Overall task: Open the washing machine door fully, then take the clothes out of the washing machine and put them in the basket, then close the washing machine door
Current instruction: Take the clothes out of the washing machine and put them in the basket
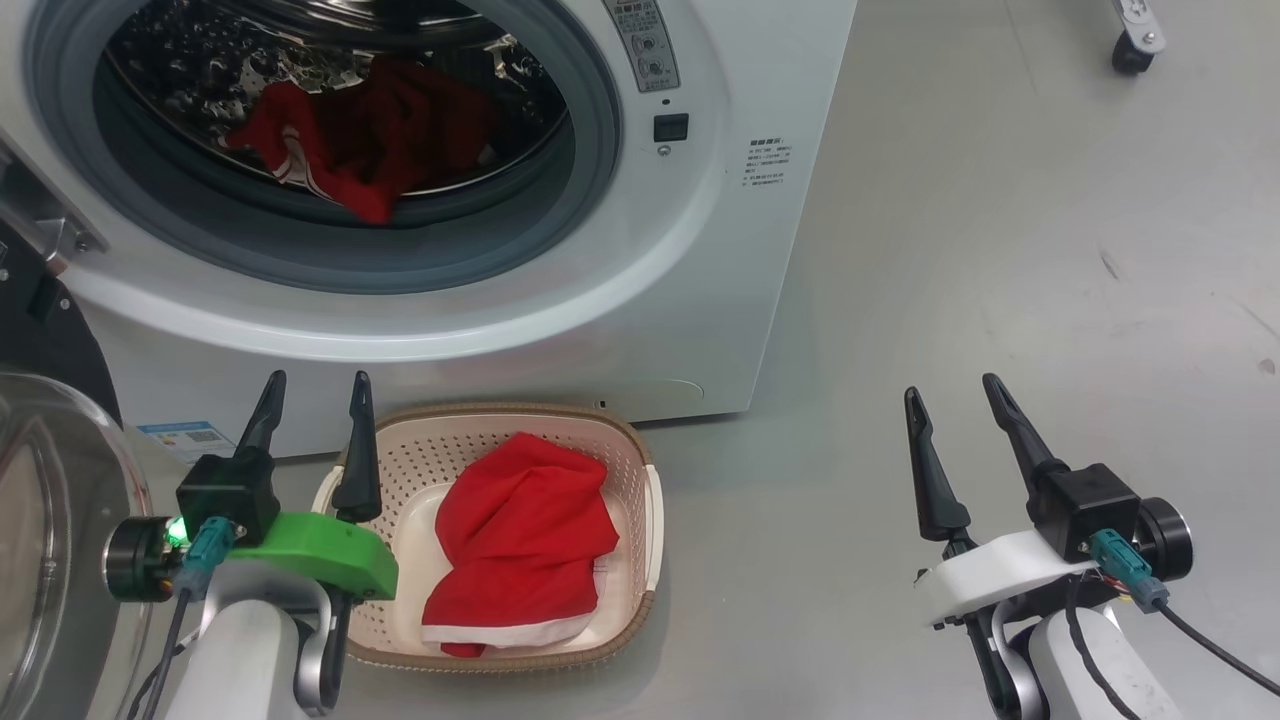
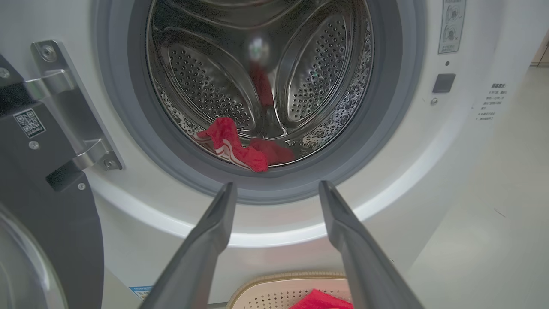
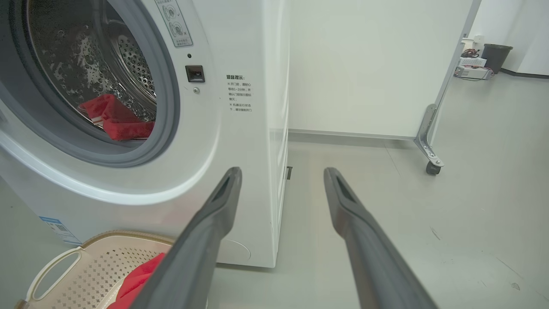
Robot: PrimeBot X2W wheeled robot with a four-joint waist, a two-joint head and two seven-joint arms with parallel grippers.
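The machine stood with its door swung wide open to the robot's left, the door's glass bowl bulging at the lower left of the head view and its metal hinge fixed to the white front beside the opening. Inside the steel drum, red clothes with white trim lay bunched at the bottom near the front, one fold drooping toward the grey gasket. The basket sat on the floor just in front of the machine, close to its base, and one red garment with a white hem lay crumpled inside it. The left gripper hovered by the basket's left rim, fingers pointing at the machine's front below the opening, jaws spread wide and holding nothing. The right gripper hung over bare floor well to the right of the basket, past the machine's corner, its jaws likewise wide apart and empty. A caster stood on the floor farther off to the right.
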